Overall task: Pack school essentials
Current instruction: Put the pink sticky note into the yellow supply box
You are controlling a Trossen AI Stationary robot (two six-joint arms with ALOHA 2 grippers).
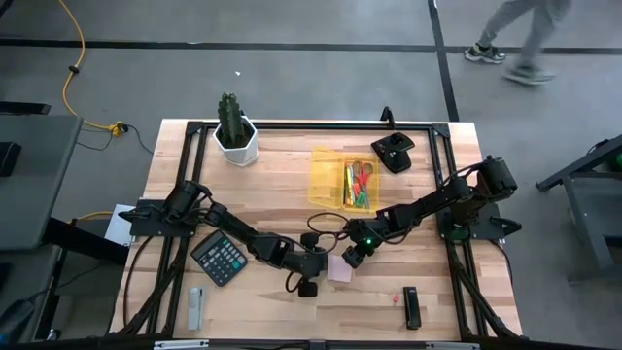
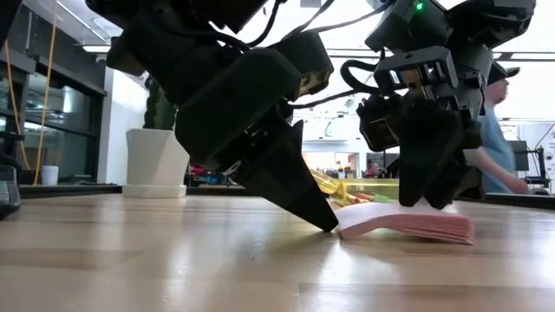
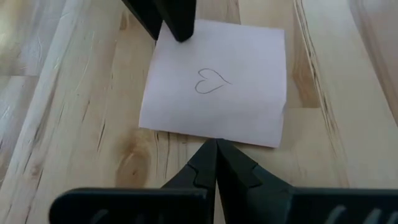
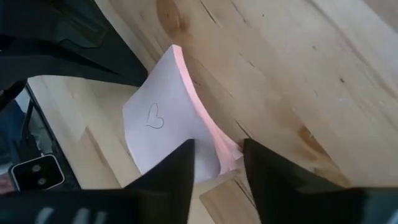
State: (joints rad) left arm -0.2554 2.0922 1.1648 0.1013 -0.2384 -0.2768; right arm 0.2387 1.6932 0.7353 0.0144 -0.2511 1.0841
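The right gripper (image 4: 217, 163), jaws apart, straddles an edge of the square pink sticky-note pad (image 3: 214, 81); the closed left gripper (image 3: 217, 149) presses its opposite edge.

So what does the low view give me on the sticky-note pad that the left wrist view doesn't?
Only the low view shows the pink sticky-note pad edge-on: its near edge curls up off the table where the shut left gripper presses against it, with the right gripper down on its far part. Only the left wrist view shows the pad's top sheet, with a drawn heart. Both show the left gripper's tip at the pad's edge.
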